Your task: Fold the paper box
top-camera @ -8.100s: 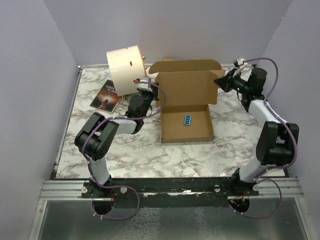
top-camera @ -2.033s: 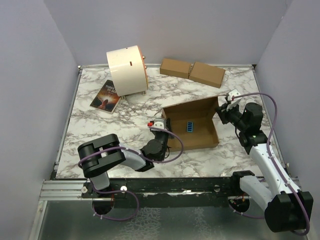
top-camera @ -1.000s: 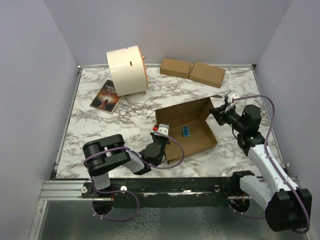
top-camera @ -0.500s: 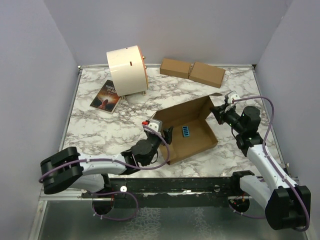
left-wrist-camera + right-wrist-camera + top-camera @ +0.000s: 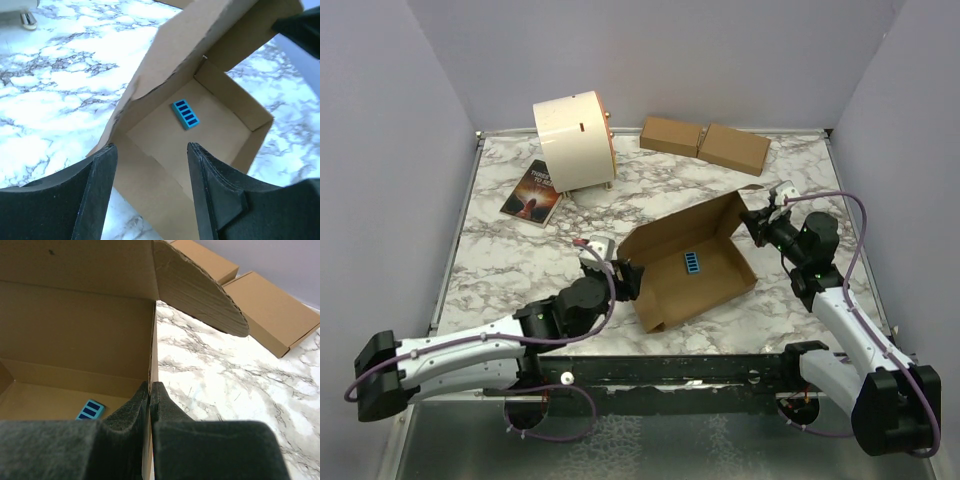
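Top external, near first: seeing left gripper jaws spread, gripping nothing, at near-left corner of paper box. Finding box mid-table, skewed, lid up, blue tag inside. Seeing right gripper clamped on its lid's right side flap. Beyond, spotting two closed boxes and cream drum.

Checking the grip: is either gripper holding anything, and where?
Right gripper pinches the paper box by the lid's side flap; left gripper holds nothing.
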Robot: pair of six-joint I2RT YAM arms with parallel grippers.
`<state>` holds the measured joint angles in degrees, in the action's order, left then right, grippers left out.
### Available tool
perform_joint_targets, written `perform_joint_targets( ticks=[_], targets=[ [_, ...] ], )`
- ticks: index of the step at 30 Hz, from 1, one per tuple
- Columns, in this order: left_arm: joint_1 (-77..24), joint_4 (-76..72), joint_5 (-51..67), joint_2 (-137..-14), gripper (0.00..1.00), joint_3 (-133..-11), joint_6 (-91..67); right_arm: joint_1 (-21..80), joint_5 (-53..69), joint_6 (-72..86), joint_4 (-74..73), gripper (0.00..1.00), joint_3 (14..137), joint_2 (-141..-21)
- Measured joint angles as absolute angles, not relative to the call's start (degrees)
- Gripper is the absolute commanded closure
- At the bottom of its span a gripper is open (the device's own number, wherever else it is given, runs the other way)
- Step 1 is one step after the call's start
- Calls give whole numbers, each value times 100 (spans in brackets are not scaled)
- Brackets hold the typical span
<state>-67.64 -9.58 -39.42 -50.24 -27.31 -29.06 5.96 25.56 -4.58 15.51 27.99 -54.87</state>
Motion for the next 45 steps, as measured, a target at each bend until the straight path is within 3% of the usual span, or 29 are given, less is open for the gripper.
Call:
perform_joint_targets(
  ticks=[7,12,19,30,39,45],
  targets=[
    [-6761,331,-3708,-3544,43,-2331,-4427,596,2530,-410,1594,99,2799,-5527],
    [-6761,565,-3365,-3489,38,-1605,-5474,596,2521,-368,1634,99,2799,-5553],
    [-6761,-827,-2985,-4233,36,-580,-6355,596,2515,-303,1640,99,2799,-5561],
    [-6761,-3301,-2893,-5892,36,-526,-6484,596,2517,-257,1660,99,2801,-5586],
    [-6744,-3566,-3002,-6311,40,-1026,-6504,596,2523,-215,1658,99,2803,-5588],
    [-6696,-2829,-3148,-6705,44,-1732,-6746,596,2532,-176,1653,99,2808,-5588]
  ],
)
